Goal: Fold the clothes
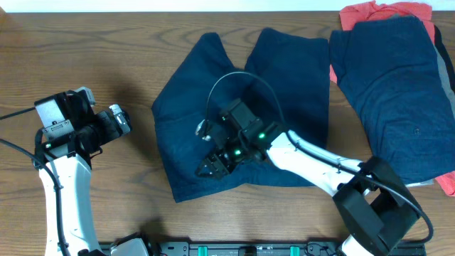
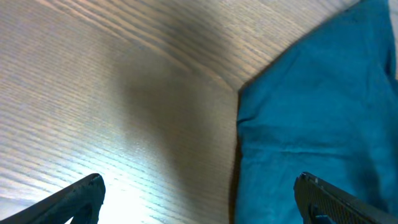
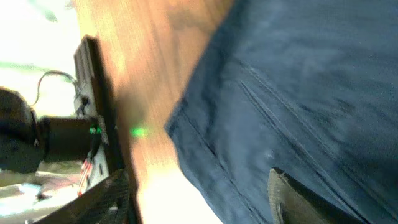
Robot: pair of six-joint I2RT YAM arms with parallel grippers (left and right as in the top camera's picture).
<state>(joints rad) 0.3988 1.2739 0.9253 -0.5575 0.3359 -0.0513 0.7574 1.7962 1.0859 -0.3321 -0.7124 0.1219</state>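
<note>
Wood-grain bench (image 1: pixel 85 50) carries the spread navy shorts (image 1: pixel 284 78); right claw (image 1: pixel 205 171) hangs over their lower edge, fingers apart; left claw (image 1: pixel 124 121), likewise parted, is beside them.

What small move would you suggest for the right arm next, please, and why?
Probably lower the right tool onto the near edge of the shorts and close on it: the tool is open over that edge, holds nothing, and the shorts lie flat, unfolded.
</note>
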